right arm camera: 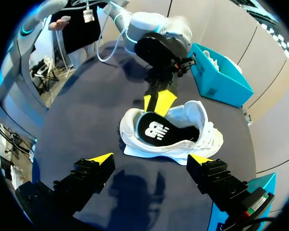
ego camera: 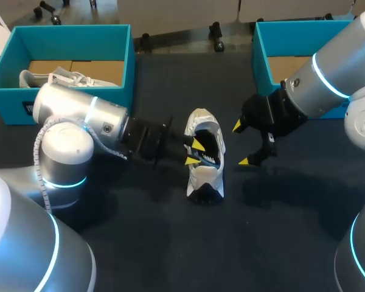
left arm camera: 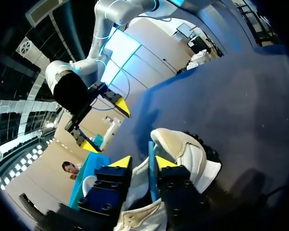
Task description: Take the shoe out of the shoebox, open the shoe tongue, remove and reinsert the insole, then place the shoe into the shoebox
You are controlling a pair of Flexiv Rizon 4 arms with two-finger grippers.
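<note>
Dark tabletop (ego camera: 158, 243) carries shoe at middle, apart from both boxes.
- Left gripper (ego camera: 194, 152): opening at edge of insole inside shoe (ego camera: 204, 176).
- Right gripper (ego camera: 242, 144): released, empty, hovering beside shoe's other side.
- Shoe: white, upright on sole; black insole (right arm camera: 159, 131) only partly inside, heel end raised.
- Judgement: removal from shoebox done. Insole cycle status cannot be told. Return to shoebox outstanding.
- Left shoebox (ego camera: 73, 36): teal, holds second shoe (ego camera: 61, 78).
- Right shoebox (ego camera: 261, 55): teal, cardboard floor showing.

We see even, fairly bright light from overhead. Beneath the spread fingers (right arm camera: 89, 177) of our right gripper (right arm camera: 149, 160) a soft shadow lies on the dark table (right arm camera: 86, 110); the glossy shell of our left arm (ego camera: 79, 109) carries pale highlights.
</note>
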